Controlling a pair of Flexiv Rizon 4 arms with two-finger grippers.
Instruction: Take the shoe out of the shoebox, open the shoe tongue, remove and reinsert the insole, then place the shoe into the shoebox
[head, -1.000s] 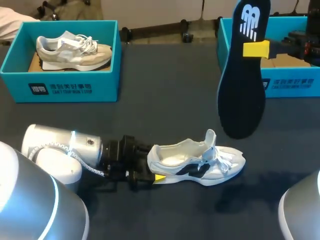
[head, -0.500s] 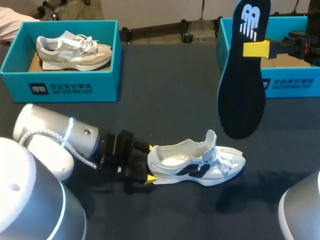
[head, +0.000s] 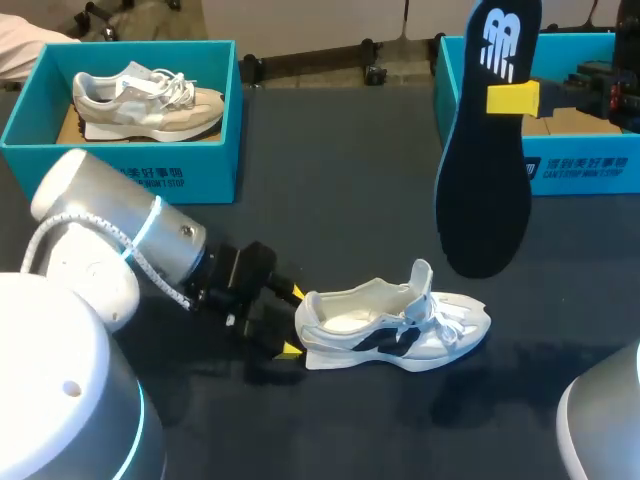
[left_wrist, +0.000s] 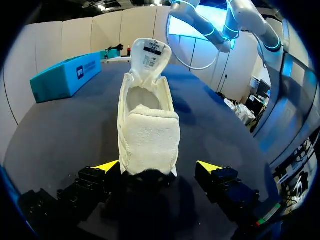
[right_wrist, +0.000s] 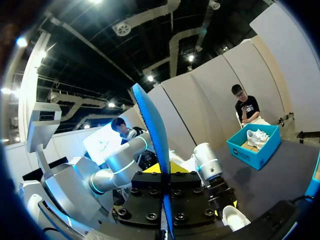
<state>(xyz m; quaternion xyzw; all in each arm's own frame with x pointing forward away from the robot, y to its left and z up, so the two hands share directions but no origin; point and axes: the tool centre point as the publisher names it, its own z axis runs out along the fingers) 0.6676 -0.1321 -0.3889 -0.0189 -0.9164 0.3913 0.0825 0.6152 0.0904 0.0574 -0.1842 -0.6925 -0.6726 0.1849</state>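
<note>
A white shoe (head: 395, 330) with a dark side stripe lies on its sole mid-table, tongue pulled up. My left gripper (head: 292, 322) stands open at its heel, one yellow tip on either side. In the left wrist view the heel (left_wrist: 148, 130) sits between the spread fingers of that gripper (left_wrist: 157, 167), with a gap on one side. My right gripper (head: 512, 98) is shut on the dark insole (head: 485, 170), which hangs toe-down above the table by the right shoebox (head: 590, 165). The right wrist view shows the insole (right_wrist: 155, 145) edge-on in its gripper (right_wrist: 165, 175).
A second teal shoebox (head: 120, 175) at the back left holds a beige shoe (head: 150, 100). Dark table (head: 340, 180) lies between the two boxes and the white shoe.
My left arm has swung toward the back and turned, so both yellow tips now show around the heel. The shoe, the insole and the right arm have not moved.
</note>
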